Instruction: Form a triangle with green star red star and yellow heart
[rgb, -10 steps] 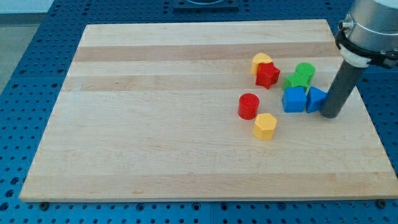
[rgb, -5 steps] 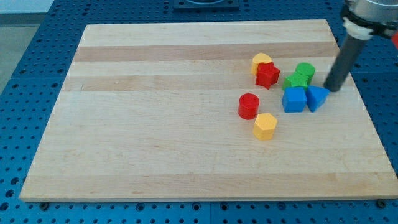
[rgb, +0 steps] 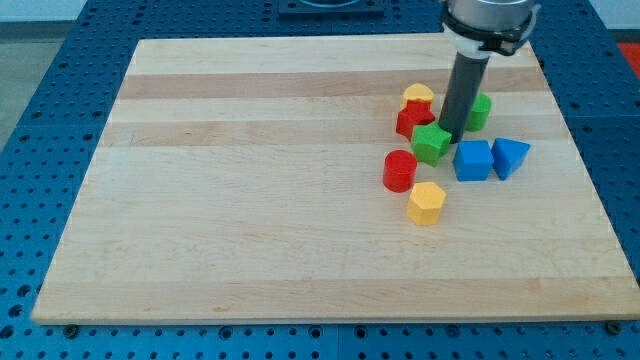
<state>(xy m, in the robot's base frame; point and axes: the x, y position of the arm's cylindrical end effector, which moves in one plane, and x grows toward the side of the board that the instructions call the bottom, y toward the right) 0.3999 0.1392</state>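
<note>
**Rod tip against the green star in a crowded cluster**

A pale wooden board (rgb: 300, 180) with lengthwise grain lies on a blue perforated table (rgb: 40, 120), and all the blocks sit in its right half. The dark straight rod comes down from the view's top, and my tip (rgb: 450, 136) rests at the upper right edge of the green star-shaped block (rgb: 432, 142), touching it or nearly so. There are no jaws on this arm, only the rod, so nothing is gripped.

The blue cube (rgb: 473, 160) stands just right of the green star, with the blue triangular block (rgb: 509, 157) beside it further right. The red star-shaped block (rgb: 413, 119) sits just up and left of the green star, apparently touching it, and the yellow heart-shaped block (rgb: 418, 97) presses against the red star's top. A green cylinder (rgb: 479, 111) shows partly behind the rod. The red cylinder (rgb: 400, 170) lies below and left of the green star, and the yellow hexagonal block (rgb: 426, 203) sits just beneath it.
</note>
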